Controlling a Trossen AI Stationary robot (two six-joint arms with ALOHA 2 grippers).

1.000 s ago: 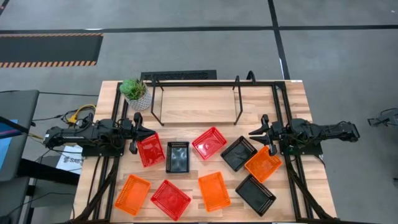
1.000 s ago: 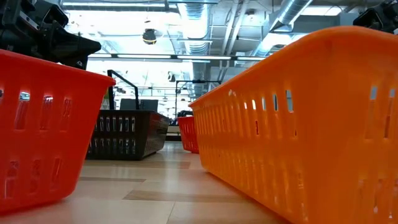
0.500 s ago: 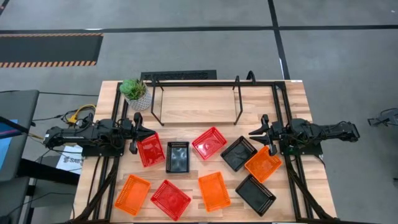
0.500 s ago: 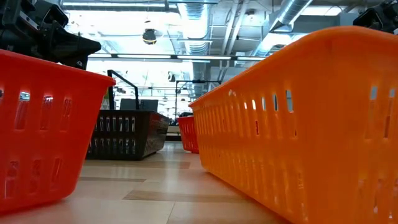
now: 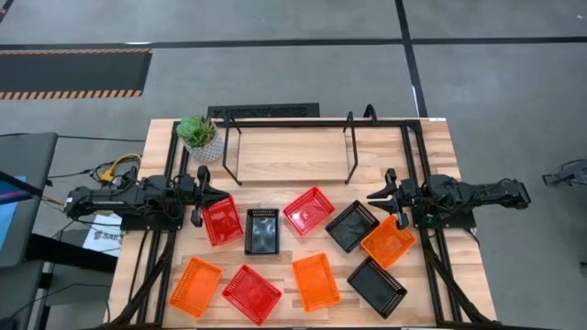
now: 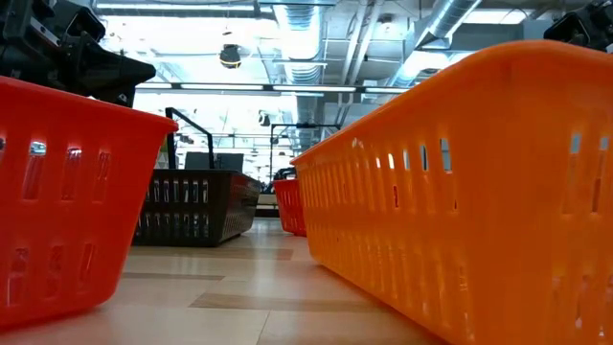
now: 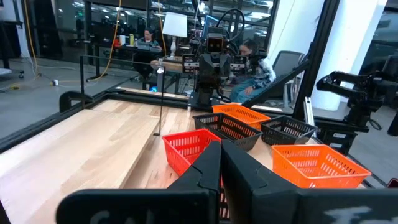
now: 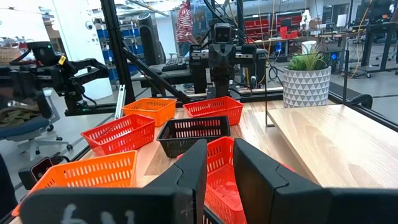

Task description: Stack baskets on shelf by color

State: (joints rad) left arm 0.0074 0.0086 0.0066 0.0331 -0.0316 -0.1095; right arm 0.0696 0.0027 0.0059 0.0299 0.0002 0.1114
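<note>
Nine mesh baskets (image 5: 315,280), red, orange and black, lie scattered before the bare wire-framed shelf (image 5: 291,156).

Both arms matte black, chunky segmented housings. Left end effector (image 5: 204,196) and right end effector (image 5: 387,197): two flat angular black fingers each. Right wrist block carries faint white scrawled markings.
</note>
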